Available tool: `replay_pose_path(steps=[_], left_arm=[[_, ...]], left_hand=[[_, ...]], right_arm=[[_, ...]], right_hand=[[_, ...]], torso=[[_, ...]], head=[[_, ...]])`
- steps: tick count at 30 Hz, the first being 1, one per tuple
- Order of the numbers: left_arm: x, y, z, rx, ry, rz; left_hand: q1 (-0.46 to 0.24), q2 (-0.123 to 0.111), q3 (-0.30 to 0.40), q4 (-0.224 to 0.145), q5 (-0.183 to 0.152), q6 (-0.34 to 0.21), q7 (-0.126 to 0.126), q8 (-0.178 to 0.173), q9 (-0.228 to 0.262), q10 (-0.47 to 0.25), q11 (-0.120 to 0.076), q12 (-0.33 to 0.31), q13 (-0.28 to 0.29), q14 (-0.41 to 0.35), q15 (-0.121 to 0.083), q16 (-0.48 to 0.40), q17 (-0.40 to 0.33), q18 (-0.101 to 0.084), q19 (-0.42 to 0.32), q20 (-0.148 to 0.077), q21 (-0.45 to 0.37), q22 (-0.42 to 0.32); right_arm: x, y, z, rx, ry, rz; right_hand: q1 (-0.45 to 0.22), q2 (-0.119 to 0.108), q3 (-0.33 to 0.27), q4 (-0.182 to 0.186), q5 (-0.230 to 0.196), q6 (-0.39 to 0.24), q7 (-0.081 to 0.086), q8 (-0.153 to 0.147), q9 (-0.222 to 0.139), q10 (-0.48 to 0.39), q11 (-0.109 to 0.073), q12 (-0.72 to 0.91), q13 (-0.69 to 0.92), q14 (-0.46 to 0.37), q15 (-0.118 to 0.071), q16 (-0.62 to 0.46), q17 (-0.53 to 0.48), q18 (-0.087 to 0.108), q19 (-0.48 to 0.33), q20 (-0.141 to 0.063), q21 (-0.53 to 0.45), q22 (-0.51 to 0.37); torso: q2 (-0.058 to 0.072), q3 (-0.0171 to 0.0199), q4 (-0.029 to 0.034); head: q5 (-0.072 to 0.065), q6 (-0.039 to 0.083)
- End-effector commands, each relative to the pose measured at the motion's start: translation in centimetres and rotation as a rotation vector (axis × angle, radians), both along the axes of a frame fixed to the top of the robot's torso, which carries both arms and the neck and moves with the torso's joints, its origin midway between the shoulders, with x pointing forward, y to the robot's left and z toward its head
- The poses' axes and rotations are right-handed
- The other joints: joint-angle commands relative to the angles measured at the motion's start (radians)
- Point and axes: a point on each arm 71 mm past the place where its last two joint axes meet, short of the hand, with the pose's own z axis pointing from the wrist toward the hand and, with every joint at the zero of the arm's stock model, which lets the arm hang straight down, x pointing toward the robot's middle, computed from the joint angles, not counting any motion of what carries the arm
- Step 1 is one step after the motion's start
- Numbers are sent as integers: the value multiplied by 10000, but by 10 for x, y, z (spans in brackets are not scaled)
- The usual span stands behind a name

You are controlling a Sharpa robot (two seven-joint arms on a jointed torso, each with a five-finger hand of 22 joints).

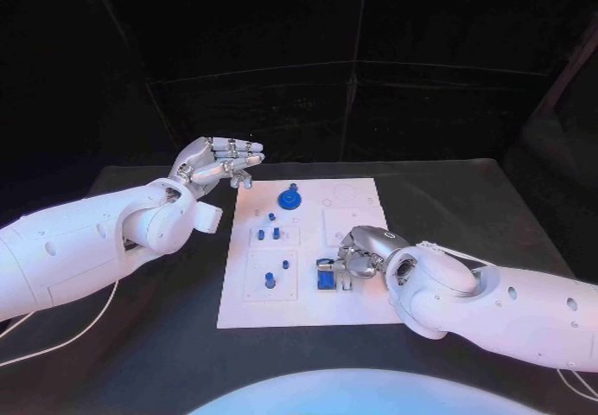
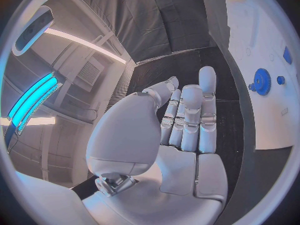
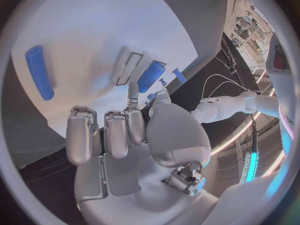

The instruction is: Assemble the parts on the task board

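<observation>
Right hand [image 1: 361, 252] curled over blue part [image 1: 327, 277] near task board [image 1: 355, 192] front edge; grip unclear. Left hand [image 1: 225, 162] empty, fingers extended together, off board's far-left corner. Best kept part flat, pressed straight down.

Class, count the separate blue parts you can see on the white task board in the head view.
7: a gear at the far end, a tiny piece, a pair, one, one, and one by the right robot hand, which may hide more.

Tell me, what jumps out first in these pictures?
The white task board in the middle of the black table, dotted with small blue parts, the biggest a blue gear near its far end. The right hand bends over the board's near part by a blue piece, while the left hand hovers, holding nothing, beside the board's far left corner.
</observation>
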Motion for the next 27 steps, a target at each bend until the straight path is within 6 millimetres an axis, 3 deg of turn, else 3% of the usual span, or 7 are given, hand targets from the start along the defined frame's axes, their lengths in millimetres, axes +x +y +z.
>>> replay_pose_path(steps=[1,6,9,18,22,27], left_arm=[[0,-1,1,-85,-15,-91],[0,-1,1,-84,-15,-89],[0,-1,1,-84,-16,-88],[0,2,1,-65,-19,-37],[0,2,1,-66,-22,-34],[-1,2,1,-72,-21,-48]], left_hand=[[-90,42,-74,7,60,-81,31,63,-13,-109,-19,32,-19,-79,-30,28,-34,146,-44,43,-45,-18],[-90,42,-74,7,60,-81,31,63,-13,-109,-19,32,-19,-79,-30,28,-34,146,-44,43,-45,-18],[-90,42,-74,7,60,-81,31,63,-13,-109,-19,32,-19,-79,-30,28,-34,146,-44,43,-45,-18],[-90,42,-74,7,60,-81,31,63,-13,-109,-19,32,-19,-79,-30,28,-34,146,-44,43,-45,-18],[-87,46,-73,4,61,-80,28,66,-13,-114,-21,39,-19,-82,-30,28,-41,147,-44,44,-47,-20],[-87,46,-73,4,61,-80,28,66,-13,-114,-21,39,-19,-82,-30,28,-41,147,-44,44,-47,-20]], right_arm=[[-1,1,4,1,-276,67],[-4,-1,7,261,-390,65],[-6,-7,11,603,-505,-11],[-14,-56,25,1134,-610,-618],[-15,-75,25,800,-483,-888],[-13,-89,23,193,-471,-975]], right_hand=[[-53,3,-66,-14,-40,-39,-3,-41,18,-33,22,-51,490,733,54,-56,639,-42,240,-35,-29,741],[341,-34,23,-76,72,-95,17,-85,72,-34,37,-70,514,734,67,-70,628,-40,234,-20,-43,731],[749,-50,107,-152,290,-419,124,-313,33,-48,121,-73,544,738,123,-69,637,-40,226,13,-53,724],[1982,-169,262,-550,873,-979,453,-1045,-166,-202,400,-270,469,736,353,-84,631,-25,179,232,-106,660],[2427,-188,312,-772,1341,-1001,531,-1320,-276,-280,463,-406,392,730,411,-97,615,-17,164,292,-122,640],[2606,-167,310,-849,1534,-903,551,-1464,-349,-352,483,-535,313,710,437,-147,533,1,122,326,-171,567]], torso=[[5,6,0],[6,11,-10],[4,8,-3],[-16,-27,-12],[-13,-20,-33],[-3,1,-51]], head=[[-15,-2],[-38,10],[-61,5],[-230,50],[-319,77],[-387,86]])
